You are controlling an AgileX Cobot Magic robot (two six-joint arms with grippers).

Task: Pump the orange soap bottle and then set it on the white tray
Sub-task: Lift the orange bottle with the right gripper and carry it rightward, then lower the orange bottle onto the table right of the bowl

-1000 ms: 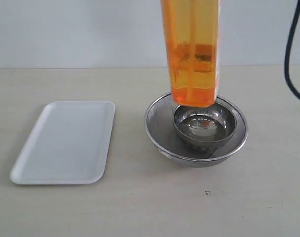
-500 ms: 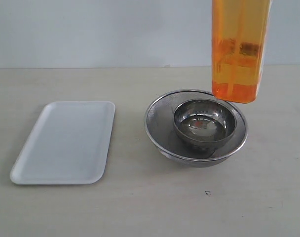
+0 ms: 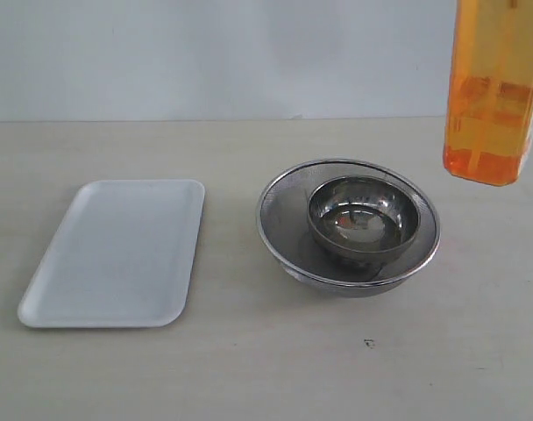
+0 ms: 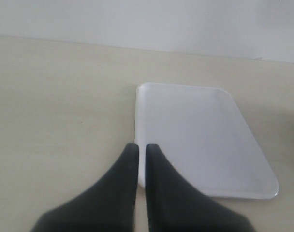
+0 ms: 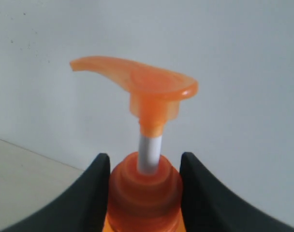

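Neck of the orange soap bottle (image 5: 144,195) sits clamped in the right pincer (image 5: 144,159), held aloft; left pincer (image 4: 138,150) is together.

On my feed the bottle (image 3: 493,96) reads as translucent orange plastic, glossy and smooth. Its pump head (image 5: 137,79) is the same orange plastic, on a plain white stem (image 5: 149,153). The tray (image 3: 117,254) looks like smooth white plastic with a low sheen. The inner bowl (image 3: 363,189) is polished, mirror-bright metal. The outer bowl (image 3: 280,215) is duller grey metal, and I take its wall for fine mesh under a shiny rim. The table (image 3: 249,368) is matt and pale, with faint wood-like grain. The left gripper (image 4: 138,150) and right gripper (image 5: 145,156) look matt black, smooth.
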